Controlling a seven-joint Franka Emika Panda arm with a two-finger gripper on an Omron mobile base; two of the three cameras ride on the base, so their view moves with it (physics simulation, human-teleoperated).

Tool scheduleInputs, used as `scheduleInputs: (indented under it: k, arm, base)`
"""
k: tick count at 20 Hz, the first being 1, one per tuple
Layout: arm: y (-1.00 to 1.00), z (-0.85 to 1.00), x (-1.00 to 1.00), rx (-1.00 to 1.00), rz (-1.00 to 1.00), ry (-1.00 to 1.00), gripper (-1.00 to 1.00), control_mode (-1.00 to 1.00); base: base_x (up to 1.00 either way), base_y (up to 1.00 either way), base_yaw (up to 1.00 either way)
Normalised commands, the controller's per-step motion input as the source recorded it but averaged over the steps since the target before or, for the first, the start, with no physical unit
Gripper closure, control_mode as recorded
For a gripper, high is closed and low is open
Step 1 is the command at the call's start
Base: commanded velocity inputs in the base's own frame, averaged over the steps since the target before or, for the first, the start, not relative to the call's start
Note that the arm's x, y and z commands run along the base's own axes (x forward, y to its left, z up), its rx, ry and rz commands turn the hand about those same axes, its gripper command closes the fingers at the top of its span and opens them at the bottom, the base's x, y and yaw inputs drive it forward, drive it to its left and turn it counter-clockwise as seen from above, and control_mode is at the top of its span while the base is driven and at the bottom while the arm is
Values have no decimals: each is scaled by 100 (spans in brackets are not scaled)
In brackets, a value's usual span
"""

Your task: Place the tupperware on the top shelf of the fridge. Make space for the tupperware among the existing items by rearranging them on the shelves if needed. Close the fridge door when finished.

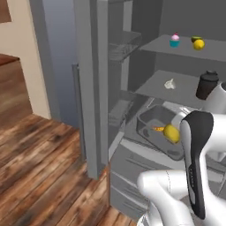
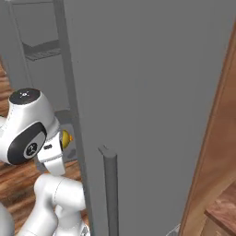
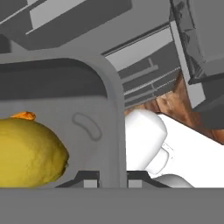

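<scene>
1. We see the tall grey fridge (image 1: 92,88) with its door open, and the flat grey shelves (image 1: 176,84) inside it.
2. On the top shelf (image 1: 163,45) stand a pink-frosted cupcake in a teal wrapper (image 1: 175,41), a small green-brown fruit (image 1: 195,39) and a round yellow lemon (image 1: 199,44) just beside it.
3. On the shelf below sits a dark brown jar with a black lid (image 1: 206,85) on the right, and a small pale lump (image 1: 170,84) to its left.
4. The small grey see-through tupperware (image 1: 152,126) is lower down, near the front of the fridge, not on the top shelf.
5. Yellow and orange food (image 3: 28,151) lies inside it.
6. The two dark fingers (image 3: 113,178) are pinched shut on the tupperware's wall, one on each side.
7. The white arm (image 1: 194,145) reaches up beside the tub.
</scene>
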Motion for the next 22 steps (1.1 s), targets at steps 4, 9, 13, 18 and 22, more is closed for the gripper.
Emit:
scheduleInputs:
  k: [4,9,13,18,22]
  arm:
    - [0,0,0,0,0,0,100,100]
    - [0,0,0,0,0,0,100,100]
    - [0,0,0,0,0,0,100,100]
    - [0,0,0,0,0,0,100,100]
    - [0,0,0,0,0,0,100,100]
  base:
    - [65,37,-42]
    - [47,60,-38]
    - [6,53,-35]
    - [-32,2,-39]
    - [-82,0,-41]
